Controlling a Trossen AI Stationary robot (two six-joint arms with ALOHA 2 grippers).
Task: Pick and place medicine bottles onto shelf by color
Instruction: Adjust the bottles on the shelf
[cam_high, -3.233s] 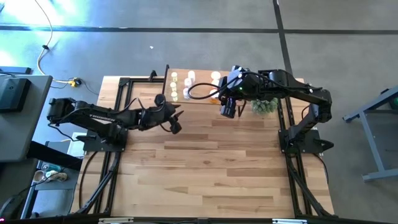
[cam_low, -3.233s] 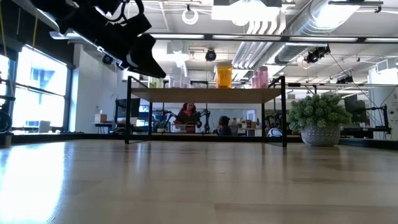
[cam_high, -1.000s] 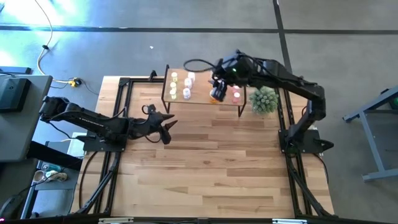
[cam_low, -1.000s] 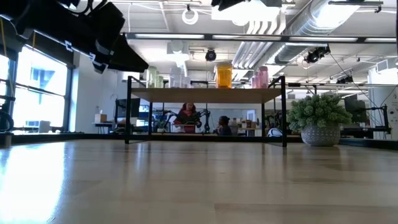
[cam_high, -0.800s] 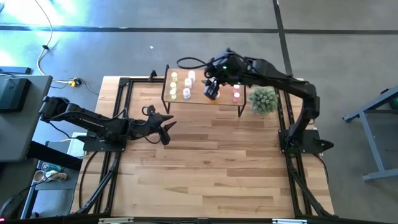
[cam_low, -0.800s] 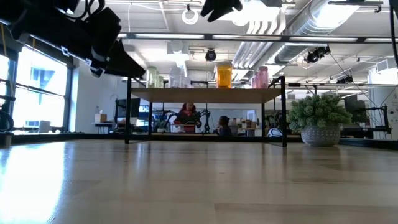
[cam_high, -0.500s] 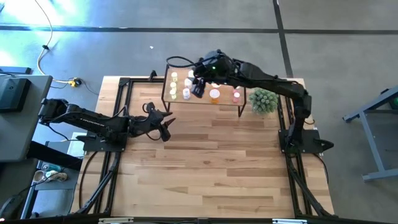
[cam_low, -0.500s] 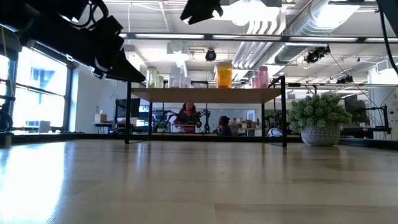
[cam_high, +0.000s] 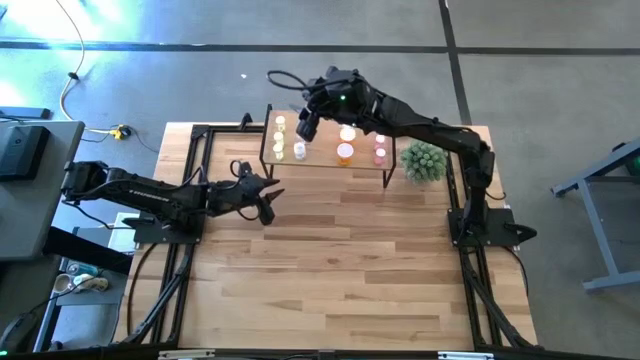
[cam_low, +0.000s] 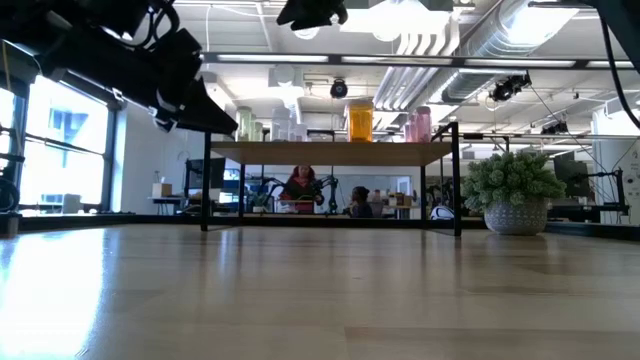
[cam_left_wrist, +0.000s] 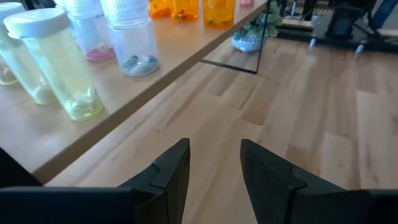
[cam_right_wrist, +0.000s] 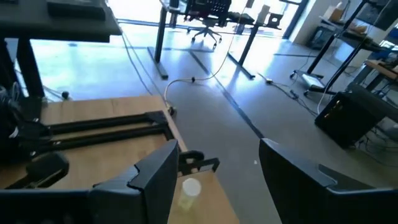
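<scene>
- the wooden plank table (cam_high: 340, 260) carries everything; its near part lies bare.
- the shelf (cam_high: 320, 160), a light wooden top on thin black legs, stands at the table's far edge, between the two arms' bases.
- a green spiky plant (cam_high: 424, 161) in a pale pot sits on the table just right of the shelf.
- the right gripper (cam_high: 308, 122) hangs above the shelf's far left part, its fingers (cam_right_wrist: 155, 177) spread apart with nothing between them; in its own view a yellow-green bottle's white cap (cam_right_wrist: 190, 186) shows below, in the gap.
- the left gripper (cam_high: 262, 203) hovers over the table just near of the shelf's left end, fingers (cam_left_wrist: 169, 171) slightly parted and holding nothing.
- the medicine bottles all stand upright on the shelf: yellow-green bottles (cam_high: 281, 136) at the left end, clear bottles (cam_high: 299, 150) just right of them, orange bottles (cam_high: 345, 153) near the middle, pink bottles (cam_high: 380, 153) at the right end.
- from the left wrist, a yellow-green bottle (cam_left_wrist: 55, 62) and a clear bottle (cam_left_wrist: 133, 38) stand at the shelf's edge, ahead of the fingertips and apart from them.
</scene>
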